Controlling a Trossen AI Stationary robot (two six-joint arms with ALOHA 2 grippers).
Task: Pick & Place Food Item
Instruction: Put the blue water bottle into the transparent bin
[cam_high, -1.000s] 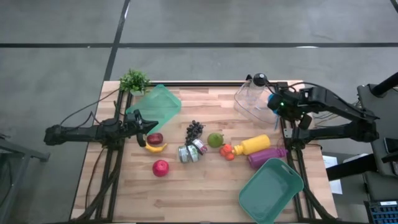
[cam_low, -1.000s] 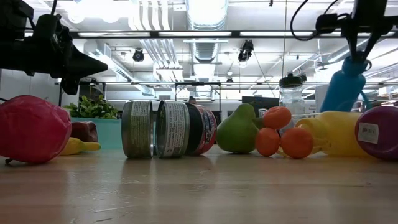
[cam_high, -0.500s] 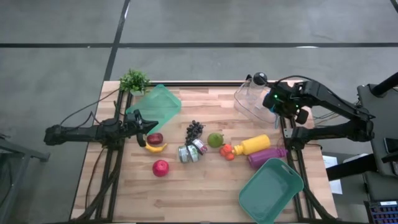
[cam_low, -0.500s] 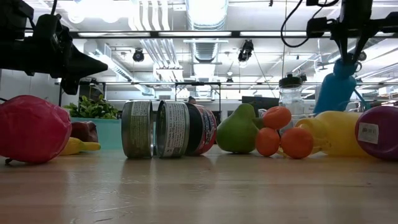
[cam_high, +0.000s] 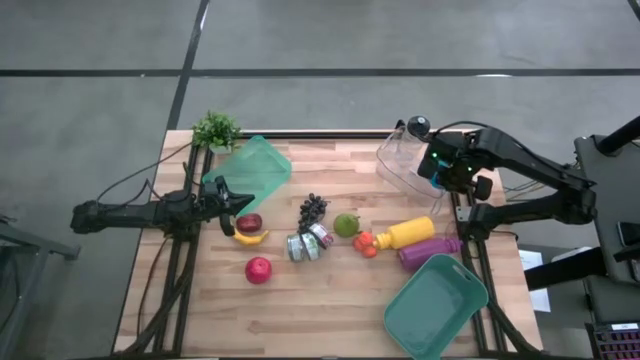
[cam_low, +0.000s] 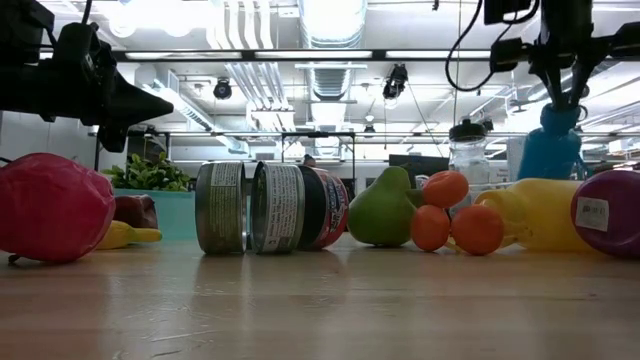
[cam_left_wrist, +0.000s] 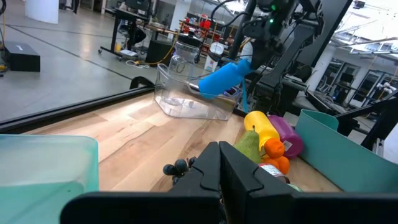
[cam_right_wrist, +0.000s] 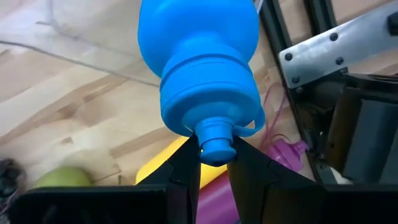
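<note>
right gripper (cam_right_wrist: 214, 163): clenched on blue bottle (cam_right_wrist: 202, 74) cap, held above clear container (cam_high: 400, 160)
left gripper (cam_high: 236, 199): clenched, nothing held, parked near banana (cam_high: 251, 238)

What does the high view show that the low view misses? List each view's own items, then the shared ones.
High view only: the grapes, the teal bin and the whole table.

Low view only: the room behind and its ceiling lights.

Both: the blue bottle held shut in the right gripper, the shut left gripper, the cans, the pear, the red fruit, the banana, the clear tub and the yellow bottle.
</note>
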